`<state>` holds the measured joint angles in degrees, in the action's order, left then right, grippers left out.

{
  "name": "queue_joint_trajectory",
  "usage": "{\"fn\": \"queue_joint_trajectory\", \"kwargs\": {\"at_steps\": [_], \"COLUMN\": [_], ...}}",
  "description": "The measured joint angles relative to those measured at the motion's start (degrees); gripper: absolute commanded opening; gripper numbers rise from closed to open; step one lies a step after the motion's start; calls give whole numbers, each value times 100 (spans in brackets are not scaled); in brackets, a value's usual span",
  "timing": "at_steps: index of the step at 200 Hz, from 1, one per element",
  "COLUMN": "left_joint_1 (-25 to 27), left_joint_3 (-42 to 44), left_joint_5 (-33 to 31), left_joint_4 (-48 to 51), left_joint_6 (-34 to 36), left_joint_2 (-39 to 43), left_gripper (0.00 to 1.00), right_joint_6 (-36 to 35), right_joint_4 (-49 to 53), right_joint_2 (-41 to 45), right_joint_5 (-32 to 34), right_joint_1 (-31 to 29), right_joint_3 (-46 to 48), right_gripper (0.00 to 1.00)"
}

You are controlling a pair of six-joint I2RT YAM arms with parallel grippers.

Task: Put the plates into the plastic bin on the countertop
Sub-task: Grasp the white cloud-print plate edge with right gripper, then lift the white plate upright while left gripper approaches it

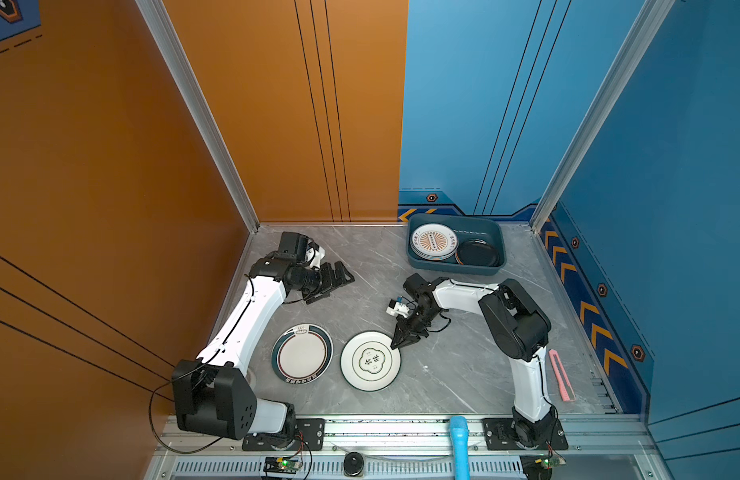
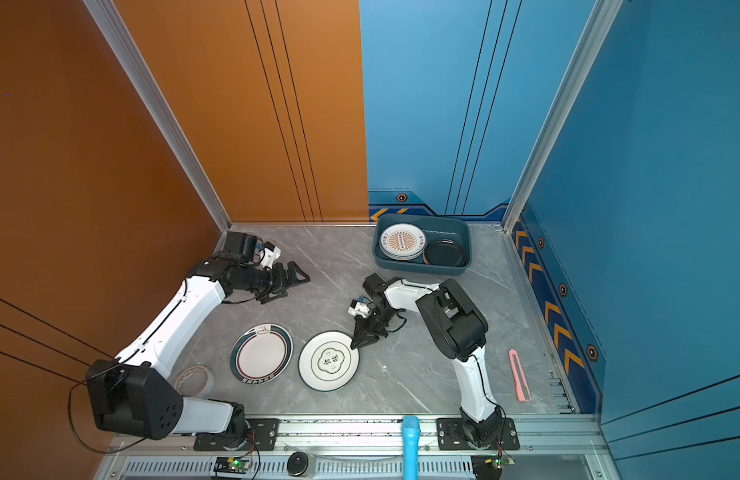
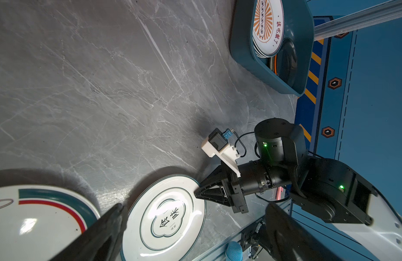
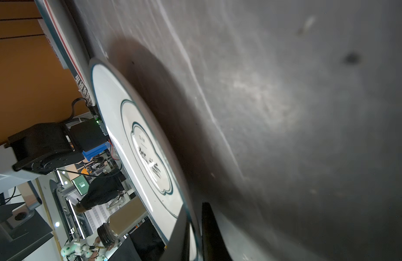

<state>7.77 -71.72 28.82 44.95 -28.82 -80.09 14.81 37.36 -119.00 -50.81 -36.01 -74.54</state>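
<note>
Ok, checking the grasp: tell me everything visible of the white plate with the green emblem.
The white plate with the green emblem is round, shallow, glossy, seemingly ceramic, with a thin green rim line, an inner ring and a lobed frame around dark characters. It lies face up on the countertop, apart from the dark-rimmed plate beside it. The right gripper is shut on its rim.
</note>
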Motion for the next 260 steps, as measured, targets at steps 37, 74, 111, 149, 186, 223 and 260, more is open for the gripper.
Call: {"fn": "queue_joint_trajectory", "kwargs": {"at_steps": [37, 74, 111, 149, 186, 223, 260], "left_joint_1": [-2, -2, -2, -2, 13, 120, 264], "left_joint_3": [-48, -129, -160, -160, -160, -160, -142], "left_joint_5": [0, 2, 87, 328, 861, 1281, 1438], "left_joint_4": [7, 9, -59, -354, -1110, -1816, -2315], "left_joint_6": [68, 122, 155, 70, -267, -549, -774], "left_joint_2": [-131, -323, -511, -758, -909, -1145, -1320], "left_gripper": [98, 98, 98, 99, 97, 90, 80], "right_joint_6": [-15, -15, -15, -15, 66, 210, 330], "right_joint_4": [-59, -35, 269, 612, 763, 833, 861], "right_joint_2": [7, 184, 455, 638, 706, 706, 706], "right_joint_5": [-133, -85, 131, 155, 109, -17, -173], "right_joint_1": [103, 433, 949, 1451, 1818, 1987, 2039], "right_joint_3": [0, 4, -221, -992, -1729, -2153, -2282], "right_gripper": [3, 0, 0, 0, 0, 0, 0]}}
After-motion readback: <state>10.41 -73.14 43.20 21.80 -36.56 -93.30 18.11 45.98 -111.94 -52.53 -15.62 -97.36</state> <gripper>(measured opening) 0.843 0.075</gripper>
